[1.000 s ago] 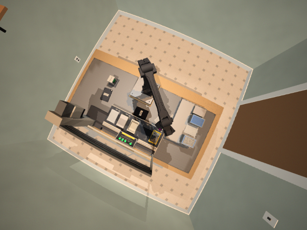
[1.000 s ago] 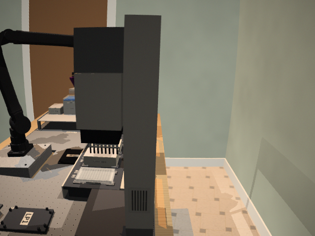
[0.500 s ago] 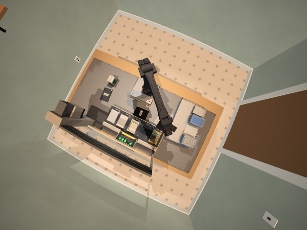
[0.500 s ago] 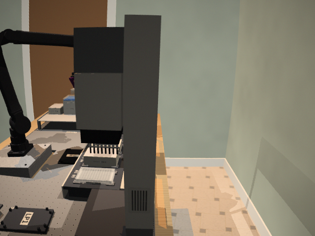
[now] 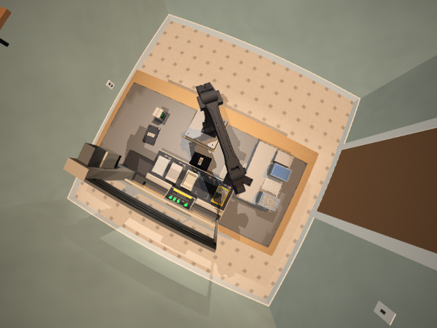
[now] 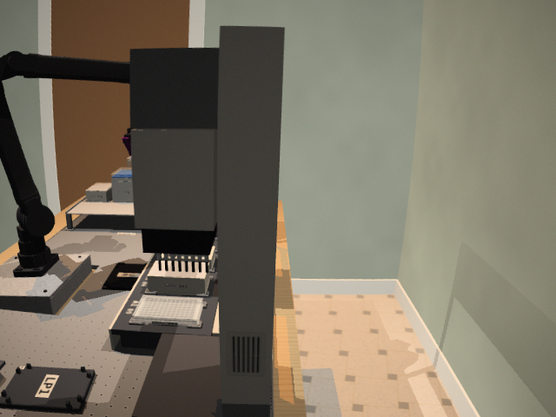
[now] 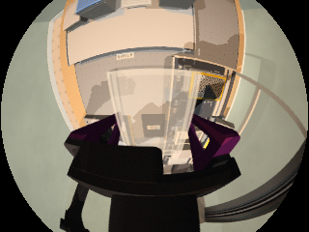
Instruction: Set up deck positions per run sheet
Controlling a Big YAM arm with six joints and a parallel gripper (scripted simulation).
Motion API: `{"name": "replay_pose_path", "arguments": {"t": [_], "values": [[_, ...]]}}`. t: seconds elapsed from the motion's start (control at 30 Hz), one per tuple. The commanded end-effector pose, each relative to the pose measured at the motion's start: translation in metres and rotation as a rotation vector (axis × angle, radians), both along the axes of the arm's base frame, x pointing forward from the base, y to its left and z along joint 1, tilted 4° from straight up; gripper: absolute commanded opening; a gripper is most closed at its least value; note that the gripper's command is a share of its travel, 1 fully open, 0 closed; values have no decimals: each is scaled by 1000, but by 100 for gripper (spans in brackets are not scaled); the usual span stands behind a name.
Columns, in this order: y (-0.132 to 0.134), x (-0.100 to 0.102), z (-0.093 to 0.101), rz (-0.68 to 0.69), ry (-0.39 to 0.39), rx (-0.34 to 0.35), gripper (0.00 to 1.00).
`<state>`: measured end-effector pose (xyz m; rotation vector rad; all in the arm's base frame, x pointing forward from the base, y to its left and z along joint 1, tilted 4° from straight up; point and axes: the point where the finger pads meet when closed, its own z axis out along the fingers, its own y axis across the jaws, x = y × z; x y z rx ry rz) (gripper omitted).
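1. The end effector was pinching a clear cover, carried above the worktop between the deck and the shelf.
2. In my judgement, the cover should be kept level, routed away from open labware, and laid flat on a free part of the shelf.
3. The yellow-edged rack on the deck's end position showed tips; the shelf held four boxes, contents unclear.
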<state>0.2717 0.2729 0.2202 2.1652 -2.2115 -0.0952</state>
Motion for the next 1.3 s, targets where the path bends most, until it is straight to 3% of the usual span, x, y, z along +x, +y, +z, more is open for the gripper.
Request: {"name": "replay_pose_path", "arguments": {"t": [0.0,0.07,0.2,0.33,0.37,0.6,0.83,0.93,0.97,1.27], "values": [[7,7,17,18,-34,35,0],[7,7,17,18,-34,35,0],[38,11,22,19,-44,50,0],[38,11,22,19,-44,49,0],[23,-8,13,19,-24,29,0],[21,-45,14,19,-11,19,0],[22,-80,16,19,-9,18,0],[26,-82,9,19,-1,5,0],[24,-89,17,19,-13,23,0],[24,-134,19,19,-7,18,0]]}}
